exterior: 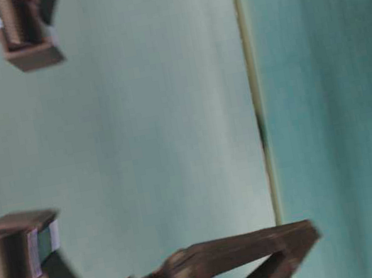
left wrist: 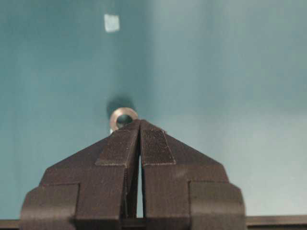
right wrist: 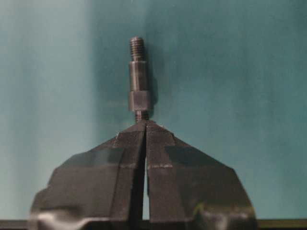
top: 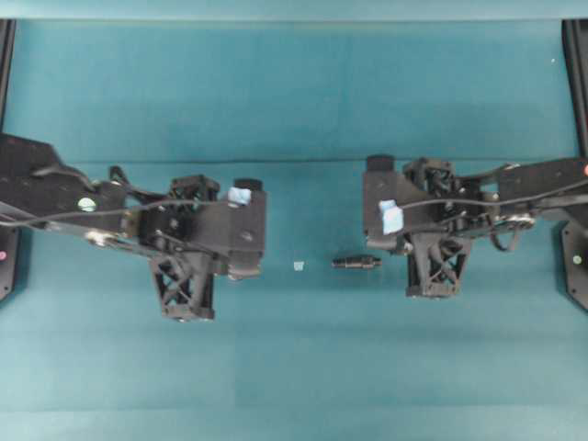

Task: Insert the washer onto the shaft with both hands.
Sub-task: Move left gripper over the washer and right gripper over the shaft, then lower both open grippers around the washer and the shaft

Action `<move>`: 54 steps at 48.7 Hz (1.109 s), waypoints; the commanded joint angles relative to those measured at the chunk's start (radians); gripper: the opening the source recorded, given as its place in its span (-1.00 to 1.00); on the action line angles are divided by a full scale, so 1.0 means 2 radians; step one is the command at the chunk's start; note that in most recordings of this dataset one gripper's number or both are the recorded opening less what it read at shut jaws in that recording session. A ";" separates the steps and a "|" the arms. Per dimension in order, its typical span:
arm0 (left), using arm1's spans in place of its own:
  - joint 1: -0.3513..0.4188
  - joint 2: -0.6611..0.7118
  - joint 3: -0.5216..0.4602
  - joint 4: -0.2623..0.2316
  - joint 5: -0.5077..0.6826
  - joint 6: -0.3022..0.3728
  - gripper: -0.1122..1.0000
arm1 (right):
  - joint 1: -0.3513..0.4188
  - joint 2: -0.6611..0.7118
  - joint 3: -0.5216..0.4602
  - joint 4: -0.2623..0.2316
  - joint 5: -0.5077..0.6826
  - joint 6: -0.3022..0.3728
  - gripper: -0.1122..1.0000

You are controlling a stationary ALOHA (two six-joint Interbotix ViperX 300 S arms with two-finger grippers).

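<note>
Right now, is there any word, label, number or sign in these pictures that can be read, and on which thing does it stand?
None can be read.
Pale tape on the right arm: blank.
Pale tape on the left arm: blank.
Small pale scrap on the table: no print visible.
Shaft and washer: no markings visible.

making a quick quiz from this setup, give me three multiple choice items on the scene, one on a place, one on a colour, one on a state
1. Where does the shaft lie in the overhead view?
A. between the two arms
B. at the top edge
C. on the left arm

2. What colour is the table surface?
A. red
B. teal
C. white

3. How do the left tool jaws stand?
A. wide open
B. shut on the shaft
C. shut, empty

Answers: 1 A, it lies in the gap between them. 2 B, teal throughout. 3 C, fingers meet, with the washer just beyond the tips.
</note>
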 commanded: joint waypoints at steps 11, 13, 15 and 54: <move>0.002 0.014 -0.004 0.001 -0.002 -0.003 -0.76 | 0.001 0.030 -0.015 -0.001 -0.025 -0.016 -0.89; 0.002 0.015 -0.003 0.001 -0.002 -0.004 -0.76 | 0.001 0.033 -0.015 -0.001 -0.029 -0.016 -0.85; 0.003 0.016 -0.001 0.001 -0.002 -0.005 -0.76 | 0.001 0.038 -0.016 -0.001 -0.032 -0.015 -0.80; 0.007 0.072 0.035 0.003 -0.098 -0.035 0.74 | 0.003 0.093 -0.018 -0.002 -0.056 -0.012 0.81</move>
